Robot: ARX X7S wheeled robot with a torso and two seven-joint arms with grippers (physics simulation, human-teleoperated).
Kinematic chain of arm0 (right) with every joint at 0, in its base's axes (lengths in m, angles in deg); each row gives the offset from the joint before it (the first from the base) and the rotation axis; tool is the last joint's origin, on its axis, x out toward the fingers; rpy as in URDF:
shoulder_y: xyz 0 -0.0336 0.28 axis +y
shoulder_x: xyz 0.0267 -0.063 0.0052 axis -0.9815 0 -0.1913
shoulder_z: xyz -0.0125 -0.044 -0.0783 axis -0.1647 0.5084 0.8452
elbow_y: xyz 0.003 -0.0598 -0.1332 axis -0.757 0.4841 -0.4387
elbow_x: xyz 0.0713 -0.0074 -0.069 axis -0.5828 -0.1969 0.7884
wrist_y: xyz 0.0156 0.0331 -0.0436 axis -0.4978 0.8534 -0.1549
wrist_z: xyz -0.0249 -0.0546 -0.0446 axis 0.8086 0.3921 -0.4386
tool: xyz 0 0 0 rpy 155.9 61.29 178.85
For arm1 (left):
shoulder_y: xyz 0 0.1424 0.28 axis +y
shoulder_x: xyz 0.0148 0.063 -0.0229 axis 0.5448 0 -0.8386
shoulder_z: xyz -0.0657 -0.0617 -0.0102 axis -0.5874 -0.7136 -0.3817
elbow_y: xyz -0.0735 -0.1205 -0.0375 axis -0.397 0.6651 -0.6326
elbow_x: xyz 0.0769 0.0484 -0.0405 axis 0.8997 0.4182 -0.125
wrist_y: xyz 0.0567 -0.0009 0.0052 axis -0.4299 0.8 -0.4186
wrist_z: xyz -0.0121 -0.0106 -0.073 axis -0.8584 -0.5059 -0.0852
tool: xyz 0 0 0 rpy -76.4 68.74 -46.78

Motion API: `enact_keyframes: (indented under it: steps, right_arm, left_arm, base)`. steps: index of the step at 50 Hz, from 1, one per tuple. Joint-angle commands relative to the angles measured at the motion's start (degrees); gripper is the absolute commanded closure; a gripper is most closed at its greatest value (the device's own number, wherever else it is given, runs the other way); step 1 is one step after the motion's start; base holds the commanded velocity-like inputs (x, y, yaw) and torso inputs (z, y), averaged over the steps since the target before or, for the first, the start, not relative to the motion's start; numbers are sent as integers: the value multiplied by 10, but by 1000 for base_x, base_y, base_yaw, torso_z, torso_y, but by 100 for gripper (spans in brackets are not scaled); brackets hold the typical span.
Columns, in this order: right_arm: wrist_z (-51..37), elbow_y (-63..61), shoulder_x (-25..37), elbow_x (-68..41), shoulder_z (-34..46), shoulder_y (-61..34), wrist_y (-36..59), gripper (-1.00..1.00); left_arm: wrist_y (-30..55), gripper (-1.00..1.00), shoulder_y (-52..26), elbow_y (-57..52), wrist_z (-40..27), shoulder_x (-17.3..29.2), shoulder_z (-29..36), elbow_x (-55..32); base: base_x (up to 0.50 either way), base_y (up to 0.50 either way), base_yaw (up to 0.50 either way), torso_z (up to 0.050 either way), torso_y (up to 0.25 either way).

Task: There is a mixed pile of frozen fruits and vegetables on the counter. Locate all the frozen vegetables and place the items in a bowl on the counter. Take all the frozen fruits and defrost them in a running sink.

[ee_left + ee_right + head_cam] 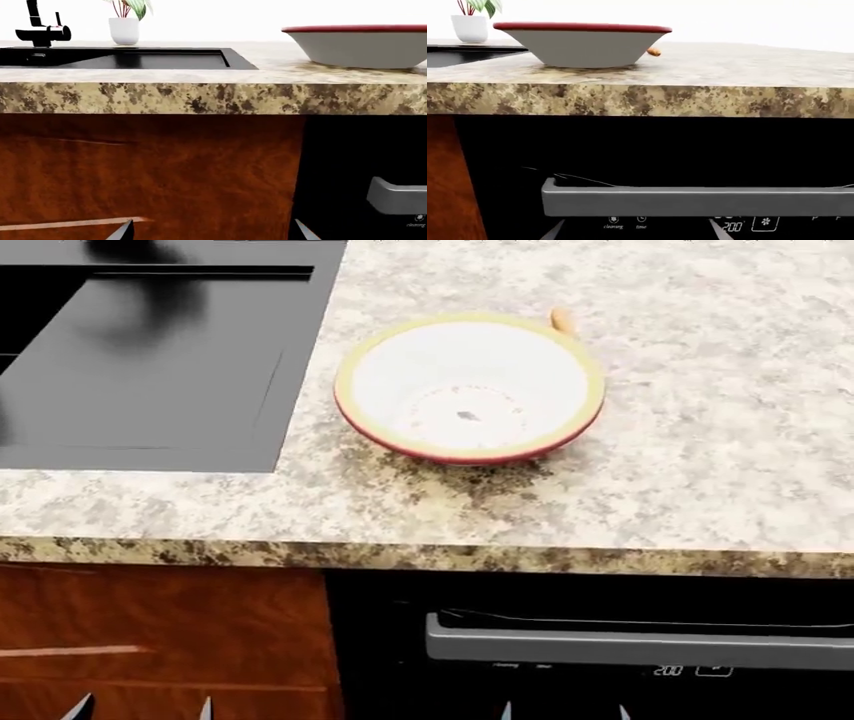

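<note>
My left gripper (140, 707) and right gripper (563, 710) hang low before the cabinets, jaws spread, holding nothing. Bowl (469, 386) sits empty on the worktop (694, 460) just beside the sink (147, 370). An orange nub (562, 319) behind the bowl, maybe produce. I'd expect frozen pieces hard and slick; grip mid-body.

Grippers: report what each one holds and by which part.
Nothing is held. The left gripper and right gripper both hang open and empty below the counter edge, in front of the cabinets; the bowl is empty too.
</note>
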Motion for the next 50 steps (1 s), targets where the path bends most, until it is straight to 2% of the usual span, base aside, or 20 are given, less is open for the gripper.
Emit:
enact_keyframes:
  steps: [1, 40, 45, 47, 48, 50]
  right_arm:
    - [-4, -1, 5, -7, 8, -1, -6, -100]
    - [-33, -14, 20, -14, 27, -5, 23, -100]
    - [-39, -62, 33, -23, 19, -21, 74, -100]
    - [-47, -113, 44, -28, 9, -28, 108, -100]
    - [-50, -140, 50, -32, 5, -35, 135, -100]
    - [-53, -172, 56, -38, 2, -45, 169, -100]
  left_arm:
    - [-4, -100, -2, -2, 2, 7, 6, -16]
    - [-8, -100, -1, -7, -5, 23, 19, -50]
    - [52, -100, -11, -53, -11, 35, 20, -64]
    - [79, -100, -16, -112, -32, 51, 40, -17]
    - [121, -100, -19, -141, -29, 50, 31, -48]
    - [153, -100, -23, -176, -25, 52, 25, -77]
  base:
    - [0, 0, 0, 50, 0]
    - [0, 0, 0, 47, 0]
    - [0, 0, 0, 0, 0]
    - [0, 0, 0, 0, 0]
    - [0, 0, 0, 0, 0]
    - [0, 0, 0, 0, 0]
